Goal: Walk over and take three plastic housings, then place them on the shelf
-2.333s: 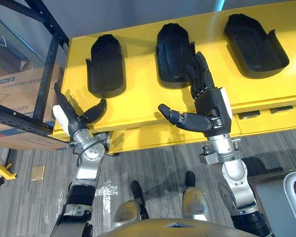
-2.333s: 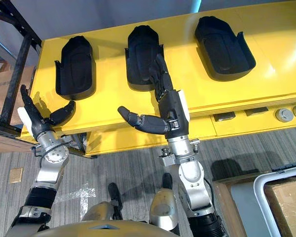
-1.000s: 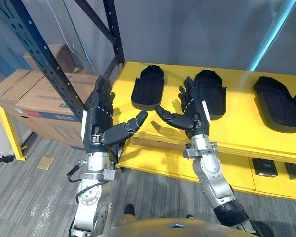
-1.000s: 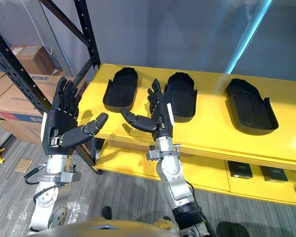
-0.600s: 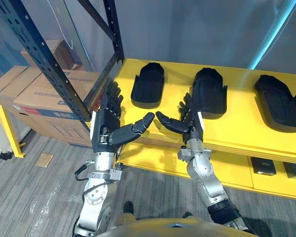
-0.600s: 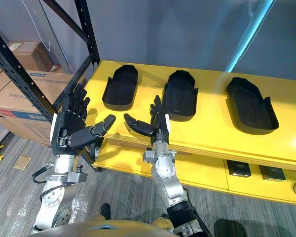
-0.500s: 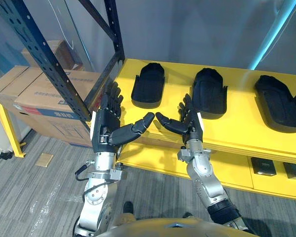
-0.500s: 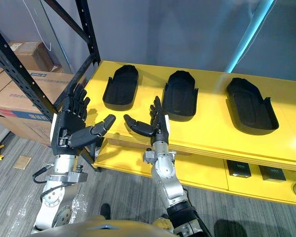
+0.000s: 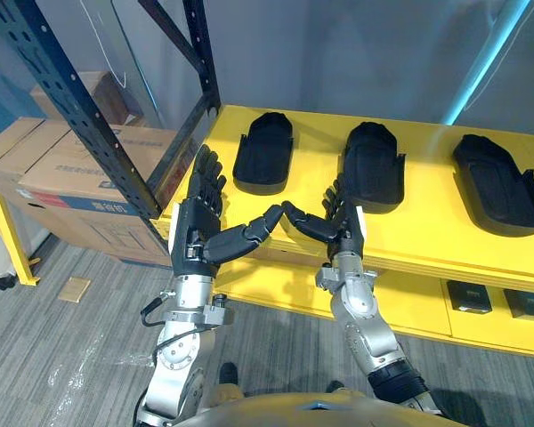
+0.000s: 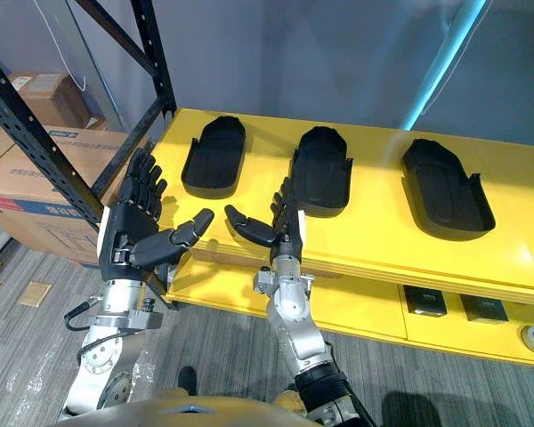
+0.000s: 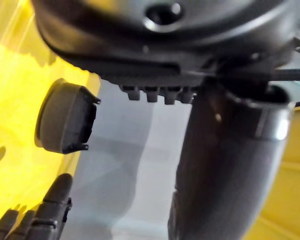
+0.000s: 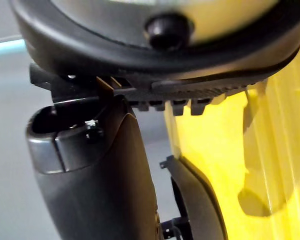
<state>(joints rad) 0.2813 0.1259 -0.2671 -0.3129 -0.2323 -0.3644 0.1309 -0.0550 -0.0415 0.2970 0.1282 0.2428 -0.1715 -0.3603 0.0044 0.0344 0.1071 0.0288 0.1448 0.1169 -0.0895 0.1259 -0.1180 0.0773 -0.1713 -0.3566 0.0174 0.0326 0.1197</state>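
A dark rack (image 9: 80,107) stands at your far left. Your left hand (image 9: 200,227) is raised upright before the desk (image 9: 436,227) edge, fingers straight and spread, thumb reaching across, holding nothing. Your right hand (image 9: 343,229) mirrors it, fingers extended and empty; the thumb tips look nearly touching. Three black housings (image 9: 263,151) lie in a row on the desk, beyond both hands. Your left wrist view adds one housing end-on, probably the left one, and the right hand's fingertips (image 11: 57,187).
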